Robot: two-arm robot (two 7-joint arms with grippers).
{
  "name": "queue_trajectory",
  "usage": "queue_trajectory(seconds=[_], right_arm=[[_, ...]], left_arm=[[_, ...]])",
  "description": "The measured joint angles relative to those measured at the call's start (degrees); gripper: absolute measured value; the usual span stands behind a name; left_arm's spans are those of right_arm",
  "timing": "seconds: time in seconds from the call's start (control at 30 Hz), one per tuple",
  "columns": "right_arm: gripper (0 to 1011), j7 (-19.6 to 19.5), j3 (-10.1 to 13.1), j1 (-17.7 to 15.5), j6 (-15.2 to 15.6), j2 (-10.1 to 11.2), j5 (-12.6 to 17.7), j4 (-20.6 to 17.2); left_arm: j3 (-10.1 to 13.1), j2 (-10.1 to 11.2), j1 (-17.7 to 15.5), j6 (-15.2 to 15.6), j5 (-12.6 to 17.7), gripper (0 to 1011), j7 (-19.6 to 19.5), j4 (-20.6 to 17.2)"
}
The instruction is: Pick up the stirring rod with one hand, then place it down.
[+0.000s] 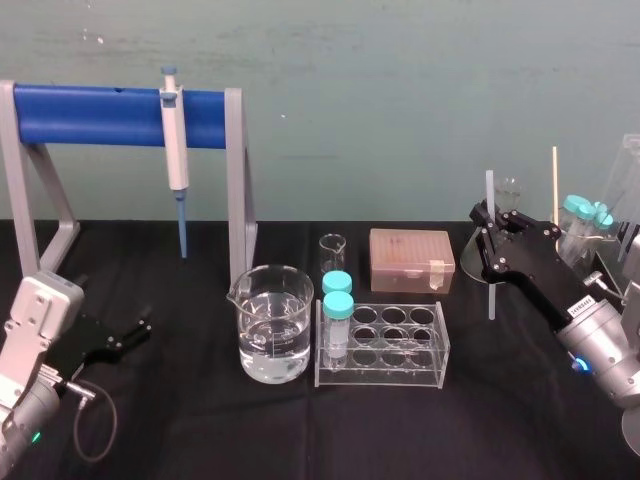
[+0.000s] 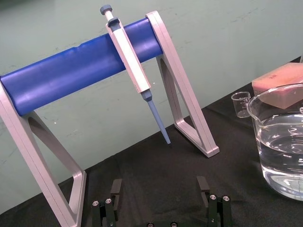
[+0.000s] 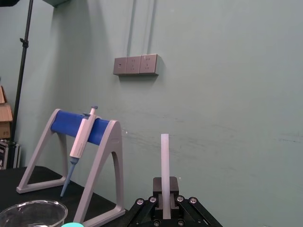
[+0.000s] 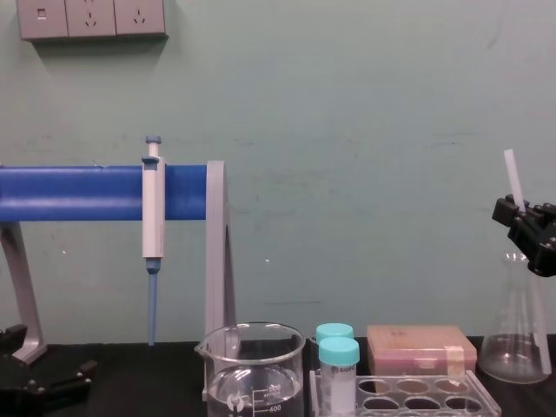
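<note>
The right gripper (image 1: 491, 228) is raised above the right side of the black-covered table (image 1: 180, 440), its two jaws closed on the stirring rod (image 1: 491, 290). The grip sits well above the rod's middle. The rod stands nearly upright. Its upper end sticks up past the jaws in the right wrist view (image 3: 164, 161) and in the chest view (image 4: 513, 181), and its lower end hangs down beside the pink tip box (image 1: 410, 260). An Erlenmeyer flask (image 4: 512, 343) stands near, just behind the gripper; I cannot tell whether the rod's lower end touches anything.

The left gripper (image 1: 128, 335) rests low over the table's left side with its fingers (image 2: 116, 188) spread apart and nothing between them. Between the two arms stand a beaker of water (image 1: 272, 325) and a clear tube rack (image 1: 385, 350), and a pipette (image 1: 176, 130) hangs on the blue-barred stand (image 1: 90, 112).
</note>
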Motion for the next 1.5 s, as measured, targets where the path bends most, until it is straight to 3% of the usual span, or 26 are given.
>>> queue_trajectory(seconds=[1.5], right_arm=[[75, 0.05, 0.0, 0.0, 0.0, 0.0, 0.0, 0.0]], left_arm=[[0.0, 0.0, 0.0, 0.0, 0.0, 1000, 0.0, 0.0]])
